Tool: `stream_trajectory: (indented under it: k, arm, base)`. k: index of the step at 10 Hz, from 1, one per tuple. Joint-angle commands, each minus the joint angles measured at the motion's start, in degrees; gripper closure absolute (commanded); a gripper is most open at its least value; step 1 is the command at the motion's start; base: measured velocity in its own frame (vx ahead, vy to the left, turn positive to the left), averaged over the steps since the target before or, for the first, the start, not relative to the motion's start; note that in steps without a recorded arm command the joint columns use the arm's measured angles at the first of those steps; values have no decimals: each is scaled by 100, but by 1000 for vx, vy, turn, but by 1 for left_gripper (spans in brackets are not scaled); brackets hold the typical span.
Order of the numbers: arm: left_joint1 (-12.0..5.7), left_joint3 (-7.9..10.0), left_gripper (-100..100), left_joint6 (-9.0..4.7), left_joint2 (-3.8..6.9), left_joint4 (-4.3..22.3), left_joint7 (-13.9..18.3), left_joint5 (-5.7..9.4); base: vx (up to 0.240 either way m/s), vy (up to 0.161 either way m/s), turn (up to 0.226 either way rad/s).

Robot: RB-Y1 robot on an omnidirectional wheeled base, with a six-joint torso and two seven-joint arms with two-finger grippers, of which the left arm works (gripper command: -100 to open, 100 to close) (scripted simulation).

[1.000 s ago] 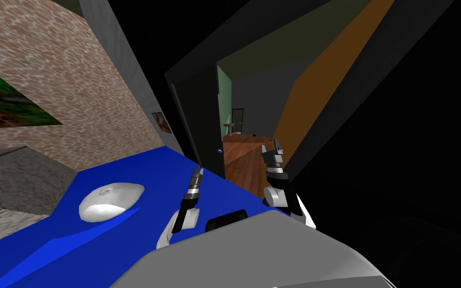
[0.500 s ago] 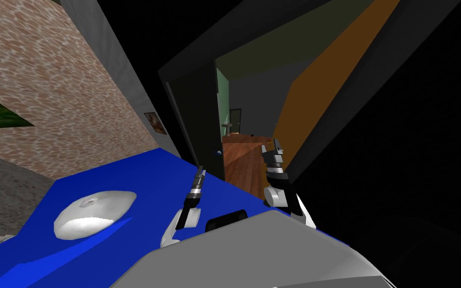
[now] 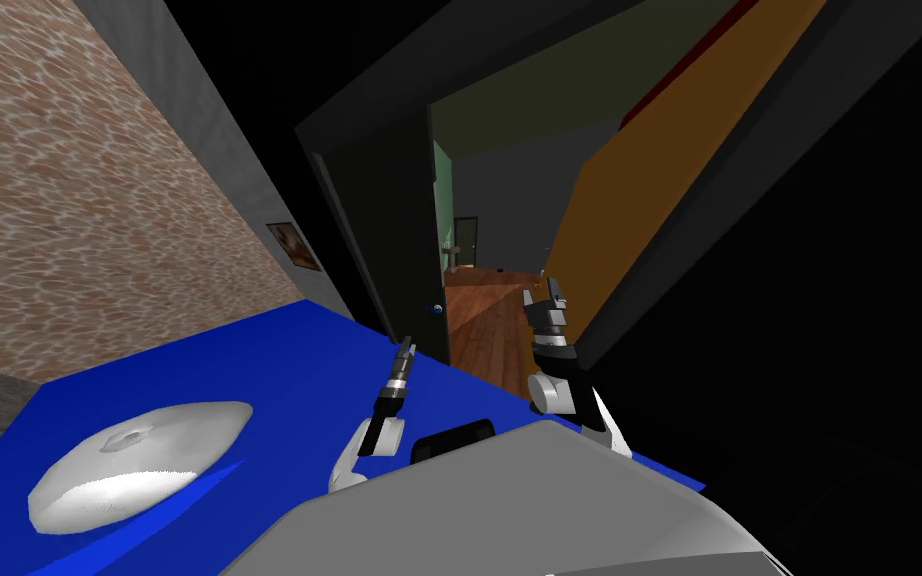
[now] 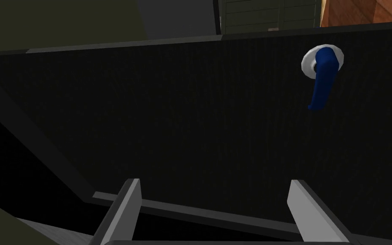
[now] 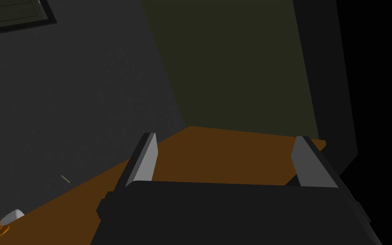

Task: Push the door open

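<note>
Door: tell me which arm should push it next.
Left, probably. The left arm has open jaws facing the dark door panel, its blue handle off to one side. The right arm points through the opening at an orange wall, away from the door.

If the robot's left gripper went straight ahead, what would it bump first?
Most likely the flat face of the dark door. The open left gripper points at it, with the blue handle off to one side of that line, so it would probably miss the handle.

The door (image 4: 191, 119), handle (image 4: 322, 81) on it, stands before the left end effector (image 4: 215, 182).
</note>
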Motion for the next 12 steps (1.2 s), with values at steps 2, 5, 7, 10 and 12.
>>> stream_trajectory:
  k: [2, 5, 7, 10, 12]
  arm:
    - [-170, -38, -100, -63, -20, 391, 32, -16]
    - [-369, -101, -100, -143, -38, 903, 93, -38]
    - [-465, -132, -100, -182, -51, 1150, 123, -49]
    - [-605, -176, -100, -239, -74, 1510, 167, -65]
    - [-692, -203, -100, -274, -93, 1733, 194, -75]
  base:
    - [84, 68, -83]
    - [111, 91, -111]
    - [83, 67, -64]
    - [70, 65, -76]
    - [85, 83, -76]
